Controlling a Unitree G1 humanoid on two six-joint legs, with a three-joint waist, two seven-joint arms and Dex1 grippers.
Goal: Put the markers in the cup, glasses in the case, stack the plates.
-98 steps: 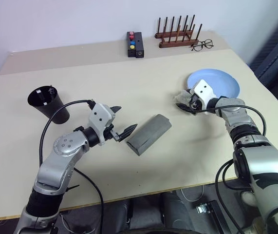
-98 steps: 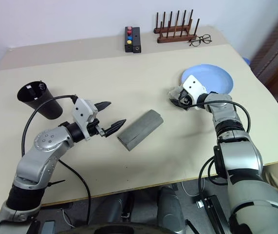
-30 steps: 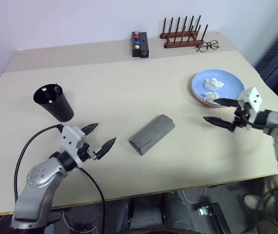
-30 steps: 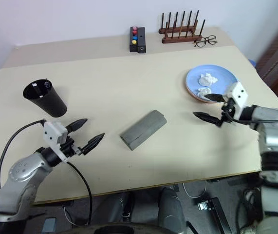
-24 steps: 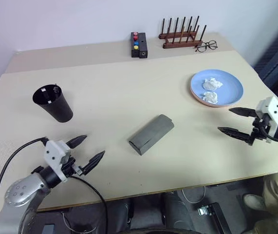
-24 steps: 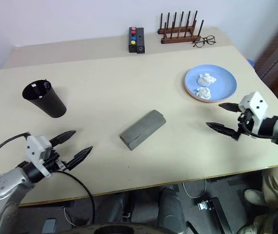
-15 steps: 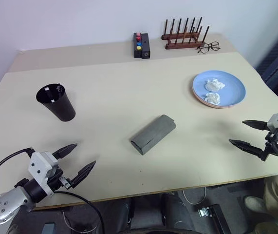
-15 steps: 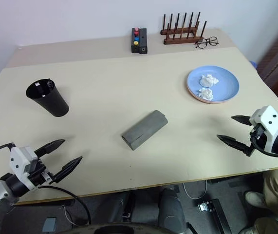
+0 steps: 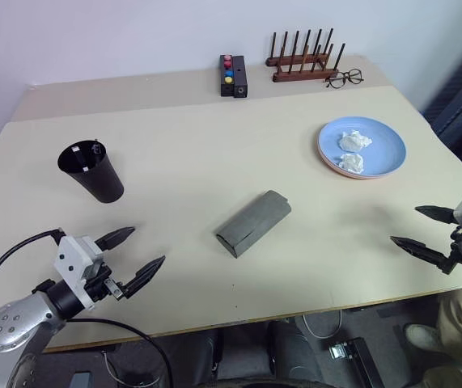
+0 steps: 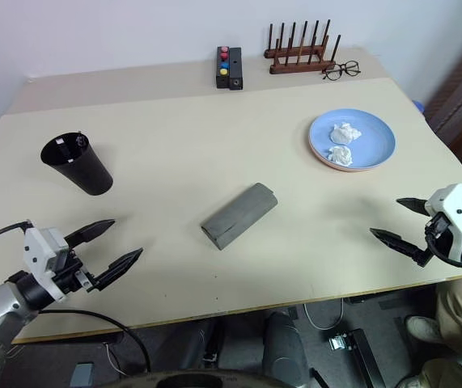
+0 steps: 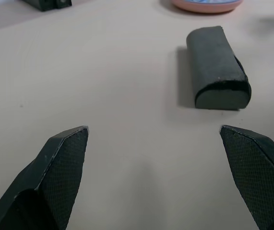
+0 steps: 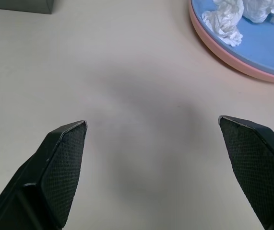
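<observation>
Your left end effector hovers empty at the near left tabletop edge, fingers spread apart. The cup stands upright beyond it, a marker inside. The closed case lies mid-table, to its right. The blue plate sits stacked on the pink plate, far beyond your right end effector, likewise spread and empty.

Looks like a robot test lab/office rm: plain beige tabletop vs bare white wall, props laid out well ahead of the jaws — black button box, wooden peg rack, wire eyeglasses. Cables on floor below.
</observation>
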